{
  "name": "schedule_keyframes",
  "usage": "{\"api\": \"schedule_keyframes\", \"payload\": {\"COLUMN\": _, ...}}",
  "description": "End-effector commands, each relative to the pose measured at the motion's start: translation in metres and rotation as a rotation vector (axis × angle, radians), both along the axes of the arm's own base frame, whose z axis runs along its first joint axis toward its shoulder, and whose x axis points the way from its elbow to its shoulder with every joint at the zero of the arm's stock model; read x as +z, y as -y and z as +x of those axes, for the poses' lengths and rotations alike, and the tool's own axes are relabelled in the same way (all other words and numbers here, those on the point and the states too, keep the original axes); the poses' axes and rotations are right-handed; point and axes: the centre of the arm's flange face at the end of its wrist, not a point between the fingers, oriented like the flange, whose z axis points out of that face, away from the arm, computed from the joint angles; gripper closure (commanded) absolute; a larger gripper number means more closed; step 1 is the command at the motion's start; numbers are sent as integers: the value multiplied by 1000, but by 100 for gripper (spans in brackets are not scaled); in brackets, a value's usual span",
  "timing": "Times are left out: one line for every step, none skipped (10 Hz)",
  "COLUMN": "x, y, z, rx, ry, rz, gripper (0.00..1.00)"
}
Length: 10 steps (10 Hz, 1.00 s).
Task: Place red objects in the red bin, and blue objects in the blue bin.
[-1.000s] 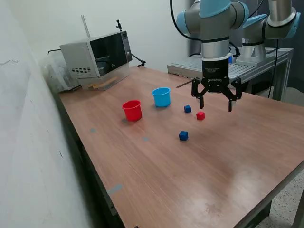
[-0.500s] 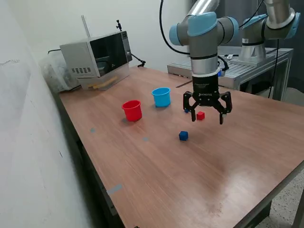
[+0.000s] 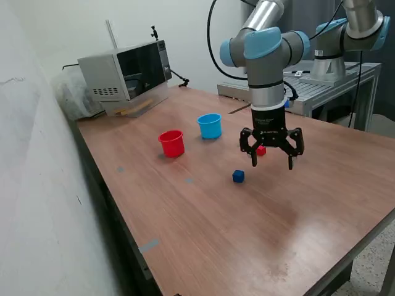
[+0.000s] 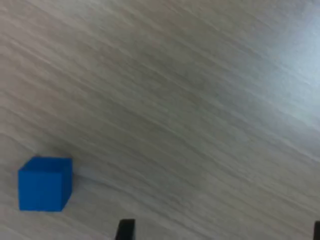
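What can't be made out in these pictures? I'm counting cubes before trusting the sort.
- Red cube, exterior view: partly hidden behind the gripper.
- Any cube behind the gripper or arm, exterior view: hidden; only one blue cube shows.
- Red cup and blue cup contents: not visible from this angle.
- Fingers, wrist view: cut off by the edge.

Wooden table [image 3: 203, 216] beneath, grain blurred in the wrist view, a sheen of light on it at the exterior view's right. White wall [image 3: 37, 185] well off toward the exterior view's left. Microwave [image 3: 126, 74] at the table's far corner, crumpled plastic [image 3: 71, 95] beside it. Metal bench [image 3: 321, 86] behind. Speckled floor [image 3: 373, 271] below the table's edge.
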Motion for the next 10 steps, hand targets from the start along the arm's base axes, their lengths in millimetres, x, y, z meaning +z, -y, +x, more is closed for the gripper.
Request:
{"api": "schedule_keyframes", "payload": {"x": 3, "y": -29, "z": -18, "rx": -20, "ry": -14, "rz": -5, "gripper": 0}}
{"api": "schedule_keyframes", "payload": {"x": 6, "y": -47, "z": -26, "rx": -41, "ry": -22, "rz": -6, "gripper": 0}}
{"api": "schedule_keyframes", "payload": {"x": 7, "y": -62, "z": -32, "rx": -52, "ry": -24, "rz": -4, "gripper": 0}}
{"api": "schedule_keyframes", "payload": {"x": 6, "y": -73, "z": -35, "rx": -59, "ry": -24, "rz": -3, "gripper": 0}}
{"api": "schedule_keyframes", "payload": {"x": 3, "y": -77, "z": -35, "rx": -62, "ry": -18, "rz": -2, "gripper": 0}}
{"api": "schedule_keyframes", "payload": {"x": 1, "y": -83, "z": -36, "rx": -69, "ry": -13, "rz": -2, "gripper": 0}}
{"api": "schedule_keyframes", "payload": {"x": -2, "y": -83, "z": -35, "rx": -69, "ry": -9, "rz": -1, "gripper": 0}}
{"api": "schedule_keyframes", "payload": {"x": -8, "y": -83, "z": -35, "rx": -69, "ry": 2, "rz": 0, "gripper": 0}}
{"api": "schedule_keyframes", "payload": {"x": -14, "y": -83, "z": -35, "rx": -69, "ry": 10, "rz": 2, "gripper": 0}}
{"api": "schedule_keyframes", "payload": {"x": -17, "y": -83, "z": -35, "rx": -69, "ry": 14, "rz": 2, "gripper": 0}}
